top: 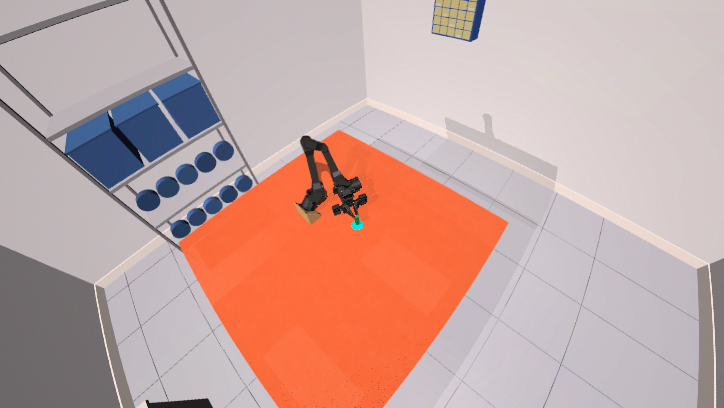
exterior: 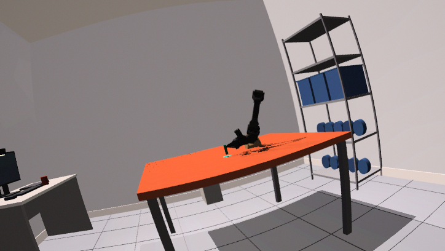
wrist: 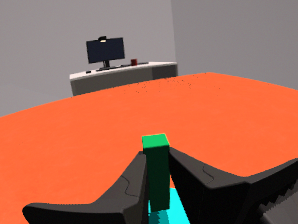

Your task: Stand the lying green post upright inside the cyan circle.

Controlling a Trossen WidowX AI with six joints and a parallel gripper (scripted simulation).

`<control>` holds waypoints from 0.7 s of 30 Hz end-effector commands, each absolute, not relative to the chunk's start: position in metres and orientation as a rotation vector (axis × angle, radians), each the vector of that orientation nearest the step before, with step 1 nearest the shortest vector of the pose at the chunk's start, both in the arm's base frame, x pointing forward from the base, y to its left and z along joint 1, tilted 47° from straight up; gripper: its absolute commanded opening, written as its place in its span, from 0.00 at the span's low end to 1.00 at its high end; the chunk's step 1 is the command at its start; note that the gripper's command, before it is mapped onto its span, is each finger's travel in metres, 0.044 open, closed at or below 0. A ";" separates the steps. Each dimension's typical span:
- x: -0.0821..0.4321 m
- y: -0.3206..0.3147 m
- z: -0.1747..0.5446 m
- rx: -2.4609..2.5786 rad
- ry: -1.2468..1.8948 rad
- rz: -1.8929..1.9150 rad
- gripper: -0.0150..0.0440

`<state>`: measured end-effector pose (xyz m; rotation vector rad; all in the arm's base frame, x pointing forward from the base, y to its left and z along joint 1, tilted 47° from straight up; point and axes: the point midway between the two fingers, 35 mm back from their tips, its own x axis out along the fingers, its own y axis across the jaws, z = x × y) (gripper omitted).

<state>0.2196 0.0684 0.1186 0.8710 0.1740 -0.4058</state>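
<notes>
The green post (top: 357, 220) (exterior: 225, 150) (wrist: 159, 175) is upright, or nearly so, between the fingertips. My gripper (top: 356, 216) (exterior: 226, 146) (wrist: 156, 155) is shut on its upper part, coming at it from the side. The cyan circle (top: 357, 226) (exterior: 227, 156) (wrist: 176, 212) lies flat on the table under the post. In the exterior view, the post's lower end shows slightly above the circle, with a small gap. In the wrist view the fingers hide much of the circle.
The orange table (top: 324, 283) (exterior: 186, 168) (wrist: 100, 120) carries the arm, whose tan base (top: 308, 213) (exterior: 253, 143) stands near the post. A shelf rack with blue bins (top: 151, 131) (exterior: 334, 83) and a desk with a monitor (exterior: 9, 167) (wrist: 105, 50) stand away from the table.
</notes>
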 end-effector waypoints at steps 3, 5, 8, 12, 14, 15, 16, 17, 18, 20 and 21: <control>0.220 0.075 0.109 0.867 0.177 -0.409 0.29; 0.220 0.075 0.108 0.867 0.177 -0.408 0.29; 0.220 0.075 0.108 0.867 0.177 -0.408 0.29; 0.220 0.075 0.108 0.867 0.177 -0.408 0.29; 0.220 0.075 0.108 0.867 0.177 -0.408 0.29; 0.220 0.075 0.108 0.867 0.177 -0.408 0.34; 0.220 0.075 0.108 0.867 0.177 -0.408 0.38; 0.220 0.075 0.108 0.867 0.177 -0.408 0.43; 0.220 0.075 0.108 0.867 0.177 -0.408 0.47; 0.220 0.075 0.108 0.867 0.177 -0.408 0.56; 0.220 0.075 0.108 0.867 0.177 -0.408 0.60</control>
